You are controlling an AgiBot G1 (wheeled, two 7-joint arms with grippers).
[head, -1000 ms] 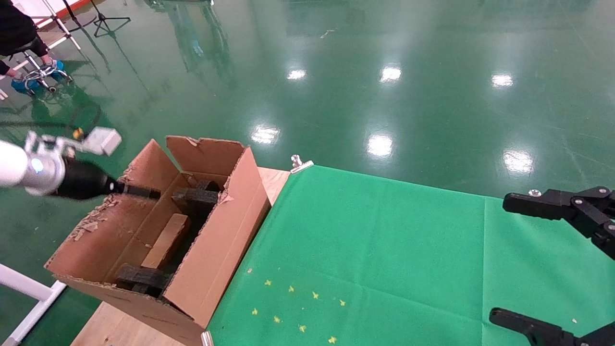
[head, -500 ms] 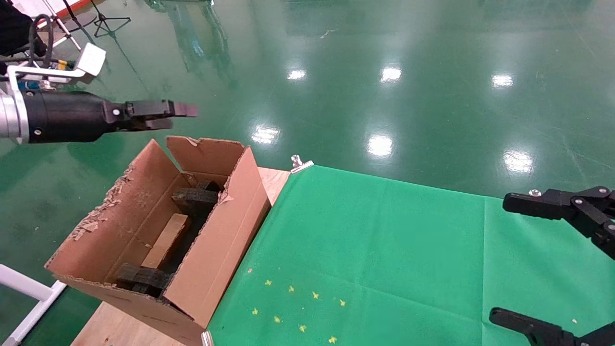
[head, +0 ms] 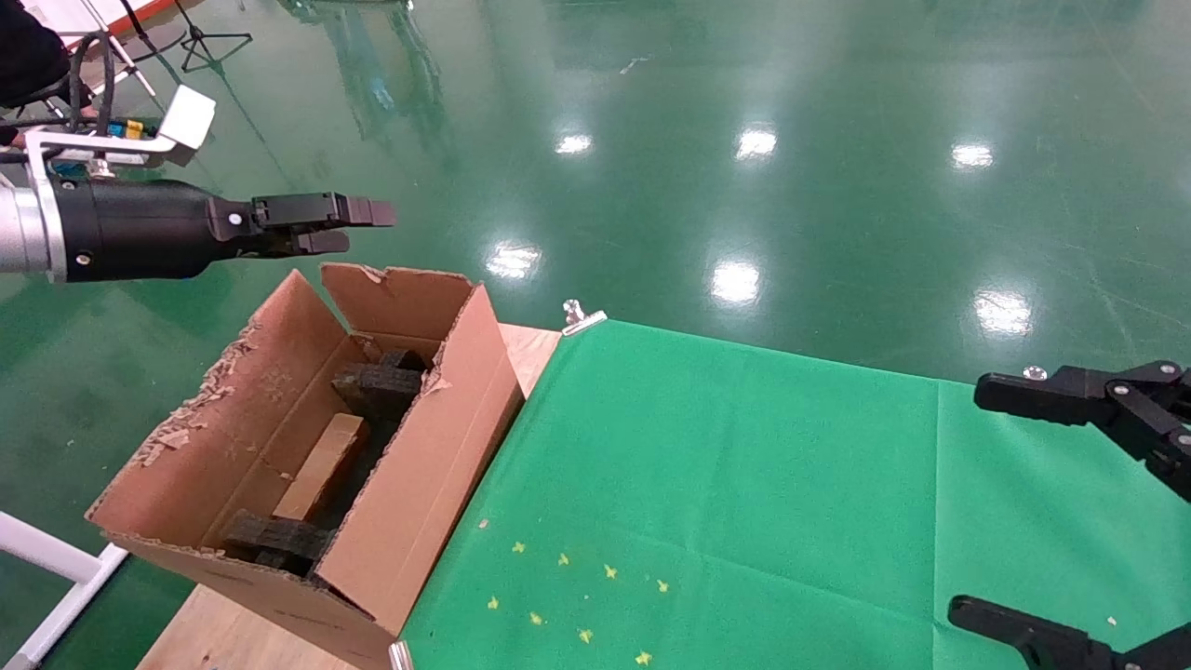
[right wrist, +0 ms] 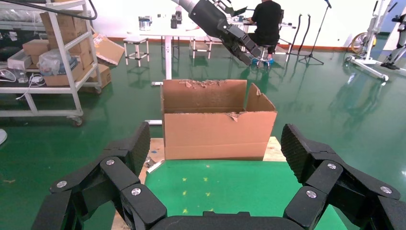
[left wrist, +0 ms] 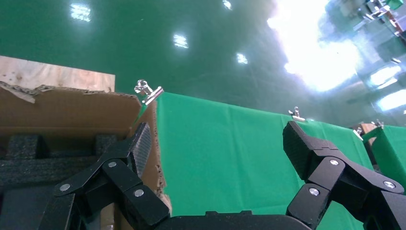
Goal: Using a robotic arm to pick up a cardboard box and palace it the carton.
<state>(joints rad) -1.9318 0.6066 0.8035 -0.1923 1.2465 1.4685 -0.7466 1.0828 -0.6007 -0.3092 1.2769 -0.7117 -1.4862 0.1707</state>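
The small brown cardboard box (head: 324,465) lies inside the large carton (head: 423,465), between black foam blocks (head: 377,381). My left gripper (head: 358,226) hangs open and empty in the air above the carton's far flap, apart from it. In the left wrist view the left gripper (left wrist: 218,143) is wide open with nothing between its pads, and the carton's torn edge (left wrist: 72,110) shows beside it. My right gripper (head: 977,502) is open and empty over the table's right side. In the right wrist view the right gripper (right wrist: 215,148) faces the carton (right wrist: 215,129).
The carton stands on the wooden table's left end (head: 530,349), next to a green cloth (head: 744,484) held by metal clips (head: 582,316). Small yellow star marks (head: 577,596) lie near the cloth's front. A white frame (head: 56,568) stands left of the table.
My left gripper rose out of the carton to above its far flap, then drifted slightly right. The cardboard box stays in the carton. The right gripper has not moved.
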